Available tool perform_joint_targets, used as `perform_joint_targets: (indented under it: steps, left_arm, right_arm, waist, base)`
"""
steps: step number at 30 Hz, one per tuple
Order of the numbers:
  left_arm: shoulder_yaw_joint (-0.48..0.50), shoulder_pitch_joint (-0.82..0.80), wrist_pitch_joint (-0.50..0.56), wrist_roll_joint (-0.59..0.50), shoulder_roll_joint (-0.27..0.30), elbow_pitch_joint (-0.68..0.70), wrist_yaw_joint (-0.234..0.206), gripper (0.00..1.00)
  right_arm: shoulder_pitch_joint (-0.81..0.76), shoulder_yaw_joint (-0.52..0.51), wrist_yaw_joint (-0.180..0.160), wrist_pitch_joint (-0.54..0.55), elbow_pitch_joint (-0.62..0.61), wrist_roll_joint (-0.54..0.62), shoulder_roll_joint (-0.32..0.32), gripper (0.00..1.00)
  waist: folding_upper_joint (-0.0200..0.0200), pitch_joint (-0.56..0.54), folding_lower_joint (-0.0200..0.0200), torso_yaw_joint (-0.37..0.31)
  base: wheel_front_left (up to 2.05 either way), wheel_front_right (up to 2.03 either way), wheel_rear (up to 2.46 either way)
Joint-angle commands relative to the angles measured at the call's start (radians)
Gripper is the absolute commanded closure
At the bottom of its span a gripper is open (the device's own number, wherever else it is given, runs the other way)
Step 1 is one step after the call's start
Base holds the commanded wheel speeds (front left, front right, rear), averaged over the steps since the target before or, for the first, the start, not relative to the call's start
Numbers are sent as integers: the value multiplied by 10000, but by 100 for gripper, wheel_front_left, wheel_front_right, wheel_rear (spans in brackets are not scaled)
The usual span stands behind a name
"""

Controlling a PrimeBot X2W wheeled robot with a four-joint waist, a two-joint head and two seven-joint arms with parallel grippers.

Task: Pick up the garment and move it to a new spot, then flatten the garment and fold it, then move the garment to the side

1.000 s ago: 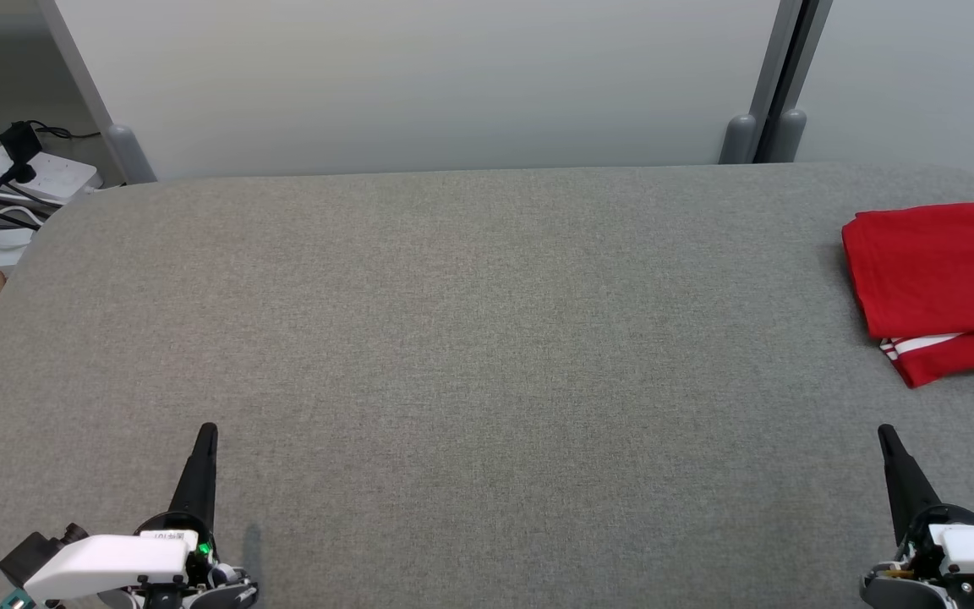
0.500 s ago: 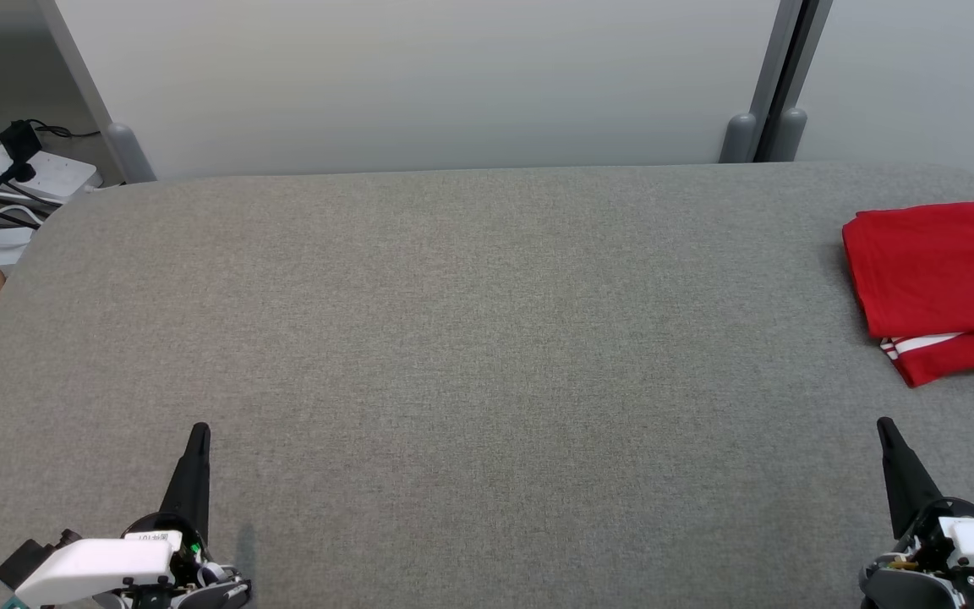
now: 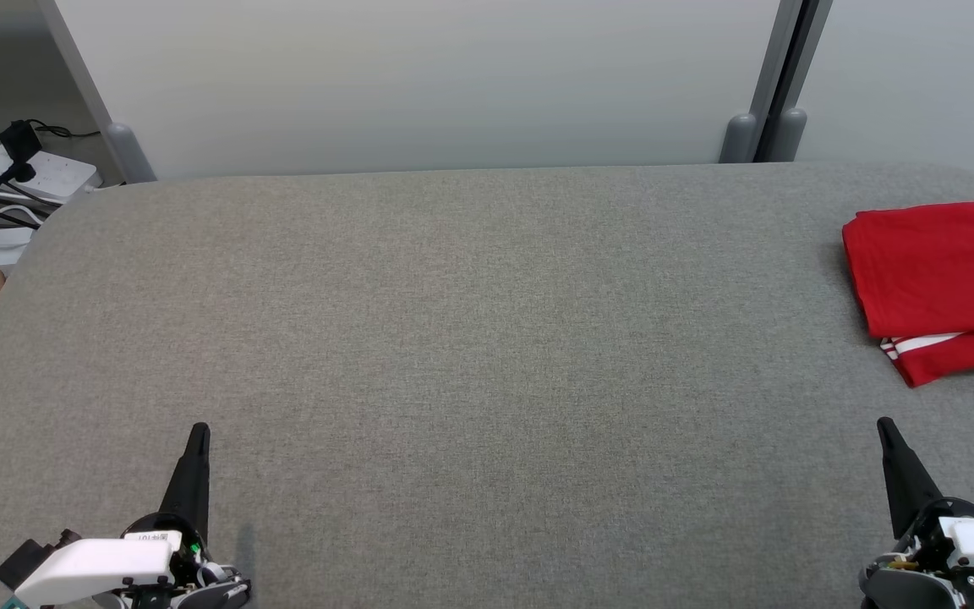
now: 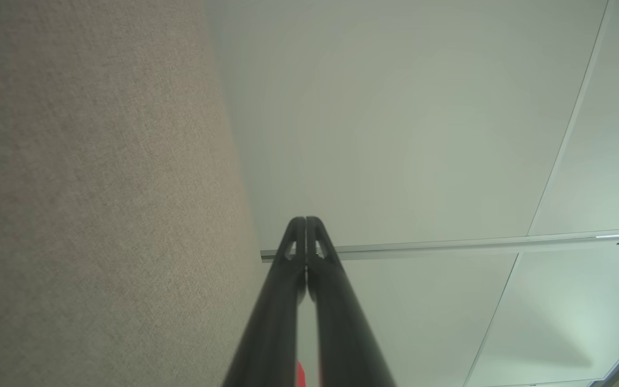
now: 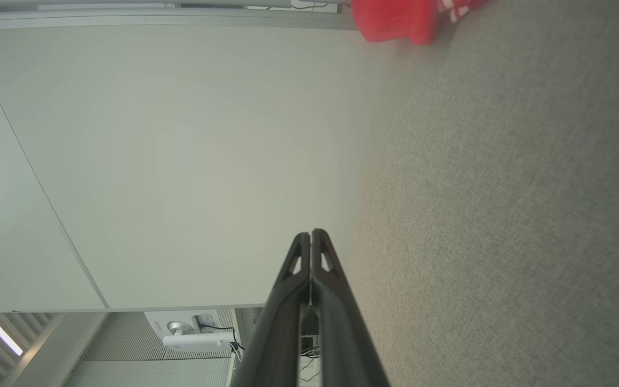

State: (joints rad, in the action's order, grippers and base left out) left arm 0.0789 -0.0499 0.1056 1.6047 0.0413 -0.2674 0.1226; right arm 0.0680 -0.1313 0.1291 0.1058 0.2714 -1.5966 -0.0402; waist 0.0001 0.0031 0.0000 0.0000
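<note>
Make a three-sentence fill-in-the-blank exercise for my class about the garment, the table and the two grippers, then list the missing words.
1. The folded garment on the grey table is ___ with white stripes.
2. The jaws of the left gripper and the right gripper are both ___.
3. The garment lies toward the robot's ___ side of the table.
Missing words: red; shut; right.
</note>
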Motion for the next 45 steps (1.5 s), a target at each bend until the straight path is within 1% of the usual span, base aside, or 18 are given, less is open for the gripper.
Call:
perform_joint_targets:
  steps: [1, 45]
  left_arm:
    - [331, -580, 62, 54, 109, 221, 81, 100]
    - [346, -581, 74, 42, 99, 222, 81, 100]
  right_arm:
    - [399, 172, 16, 77, -267, -118, -101, 100]
    - [399, 174, 16, 75, -267, -120, -100, 100]
  waist:
    - [-1, 0, 0, 0]
    - [-1, 0, 0, 0]
  base:
    - [0, 0, 0]
    - [0, 0, 0]
